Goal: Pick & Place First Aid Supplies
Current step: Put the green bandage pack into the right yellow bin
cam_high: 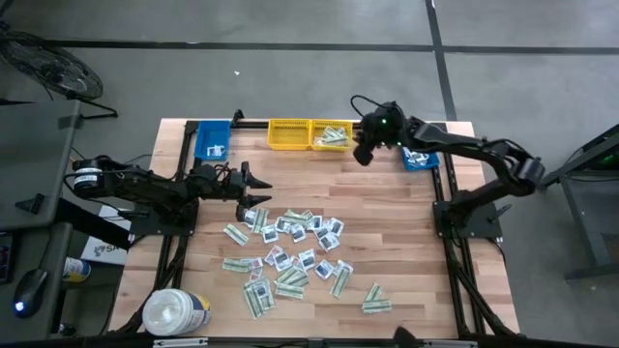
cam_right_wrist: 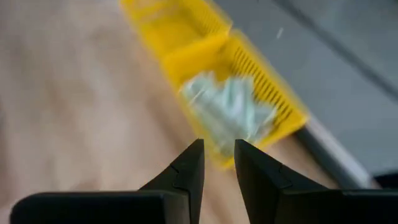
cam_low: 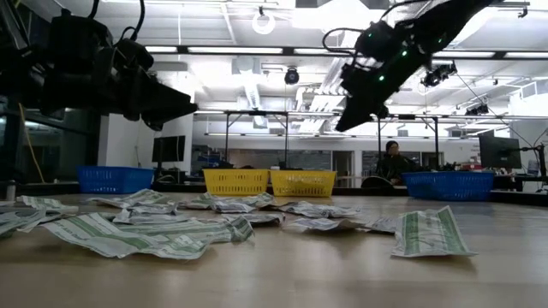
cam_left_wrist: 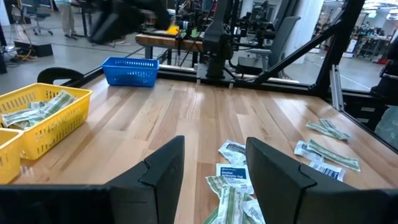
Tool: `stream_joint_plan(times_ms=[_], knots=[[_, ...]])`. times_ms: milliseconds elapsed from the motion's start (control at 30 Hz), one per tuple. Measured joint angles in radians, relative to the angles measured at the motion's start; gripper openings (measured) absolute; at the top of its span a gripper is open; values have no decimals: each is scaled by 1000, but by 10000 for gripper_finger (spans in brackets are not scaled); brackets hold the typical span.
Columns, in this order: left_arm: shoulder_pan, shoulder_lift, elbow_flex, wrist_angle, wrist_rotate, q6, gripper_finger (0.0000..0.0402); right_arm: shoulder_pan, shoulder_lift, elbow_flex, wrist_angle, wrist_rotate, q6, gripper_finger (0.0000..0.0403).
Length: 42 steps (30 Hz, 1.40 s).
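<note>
Overhead view of a wooden table bearing a scatter of first aid packets, long green-white strips and smaller white squares, spread across its middle and front. The right gripper hangs above the right-hand yellow bin, which already contains several green-white strips; its fingers stand slightly parted with a narrow gap and nothing between them. The left gripper hovers at the pile's left rear edge, fingers partly open and empty, packets lying just beyond them. A second yellow bin, two blue bins and a white round tub also stand on the table.
</note>
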Motion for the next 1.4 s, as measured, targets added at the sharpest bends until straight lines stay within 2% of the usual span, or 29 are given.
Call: stream_joint_plan(times_ms=[300,633,933,1067,1267,1400], knots=[[0,0,0,0,0,0,172,135,-159,0,-391,0,160,83],[0,0,0,0,1,0,172,424,-189,-1,-599,-18,522,83],[0,0,0,0,2,0,172,766,-188,-1,-610,17,808,83],[0,0,0,0,2,0,172,919,-171,-1,-593,70,910,83],[0,0,0,-1,2,0,172,1092,-35,-1,-498,70,966,91],[0,0,0,-1,2,0,172,1143,92,-1,-423,-7,998,119]])
